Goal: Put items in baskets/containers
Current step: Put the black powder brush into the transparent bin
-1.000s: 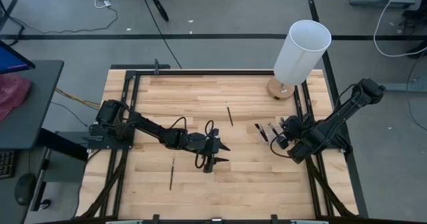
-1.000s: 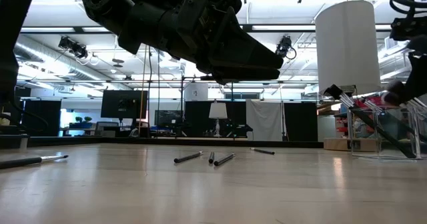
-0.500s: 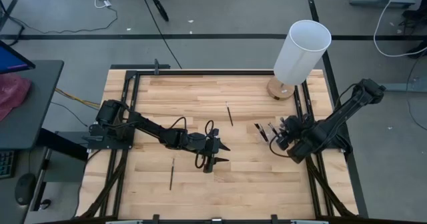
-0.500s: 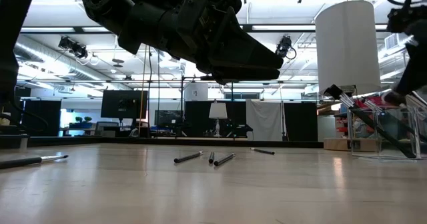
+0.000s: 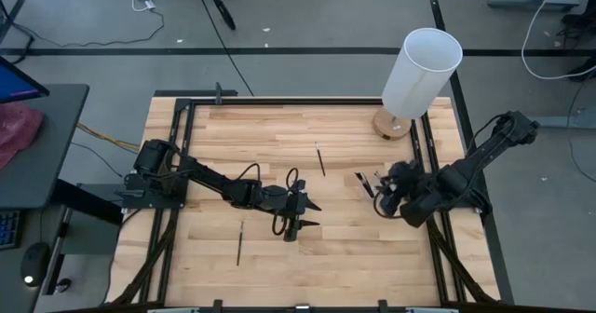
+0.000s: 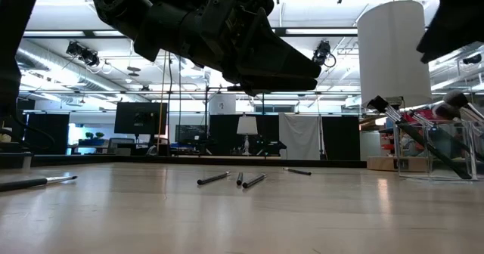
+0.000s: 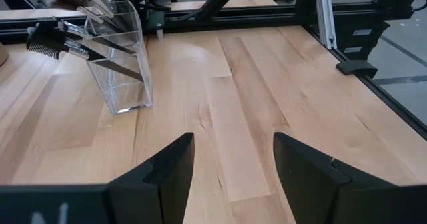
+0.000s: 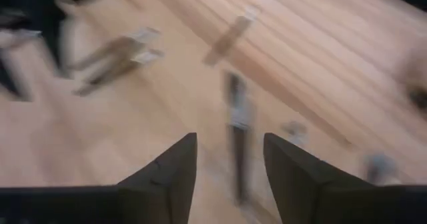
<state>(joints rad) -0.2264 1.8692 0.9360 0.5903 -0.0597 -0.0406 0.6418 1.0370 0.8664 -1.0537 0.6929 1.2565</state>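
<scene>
Clear holder [image 7: 119,64] already has several brushes [image 7: 80,41] leaning in it; it sits at the table's right side, just beside the right gripper [image 5: 386,199]. Loose brushes left: one [image 5: 320,160] up-table between the two grippers, one [image 5: 239,243] close by the left gripper [image 5: 300,215] on its left, a few [image 6: 242,180] lying together in the low view. Right gripper: fingers [image 8: 167,174] parted, nothing between them, high over the wood with a blurred brush [image 8: 237,127] straight ahead. Left gripper: mid-table, hovering, fingers [image 7: 163,174] wide apart, empty. Step looks like reaching for the next pick. Next move: right gripper lines up over that brush, drops, closes, carries to holder.
</scene>
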